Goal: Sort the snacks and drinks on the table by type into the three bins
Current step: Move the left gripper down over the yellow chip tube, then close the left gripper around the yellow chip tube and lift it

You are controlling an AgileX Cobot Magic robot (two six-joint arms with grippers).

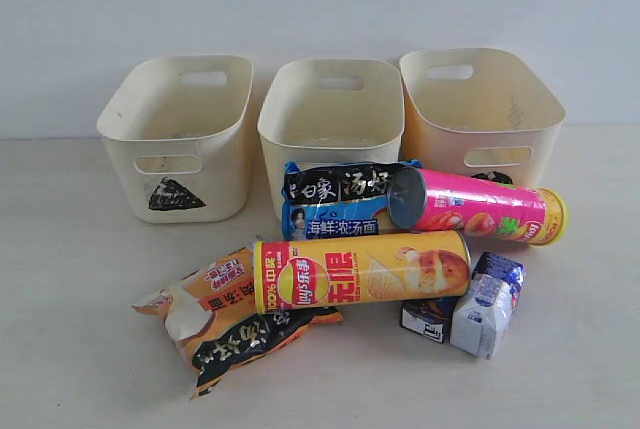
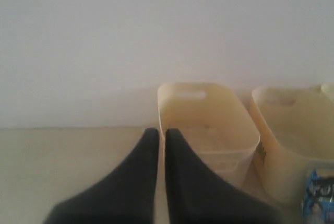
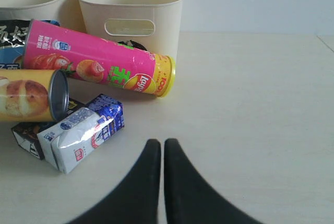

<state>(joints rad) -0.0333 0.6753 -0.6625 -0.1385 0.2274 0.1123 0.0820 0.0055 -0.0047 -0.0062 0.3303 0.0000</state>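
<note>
Orange-and-black packet [image 1: 228, 321] lies in front of the left bin, outside it; left gripper [image 2: 162, 132] and right gripper [image 3: 162, 143] are pinched together, holding nothing.

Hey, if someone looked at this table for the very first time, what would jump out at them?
The pink chip tube and the yellow chip tube catch the eye first, lying on their sides mid-table, the pink one just in front of the right bin. Behind them that bin, the middle bin and the left bin stand in a row, all looking empty.
</note>
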